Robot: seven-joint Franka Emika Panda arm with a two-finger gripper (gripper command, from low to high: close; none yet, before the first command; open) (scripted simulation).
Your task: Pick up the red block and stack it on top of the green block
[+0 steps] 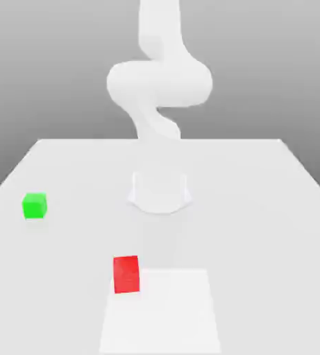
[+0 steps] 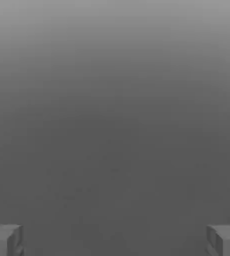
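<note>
While its two grey fingertips stand far apart at the edges of the hand view, the tool is wide open and holds nothing, with plain grey between the tips. In the exterior view the white arm rises from its base at the middle of the white counter. The red block sits on the counter in front of the base, nearer the camera and slightly toward the exterior view's left, at the edge of a brighter square patch. The green block rests on the counter well apart from it, farther toward the exterior view's left. Both cubes lie flat, untouched.
</note>
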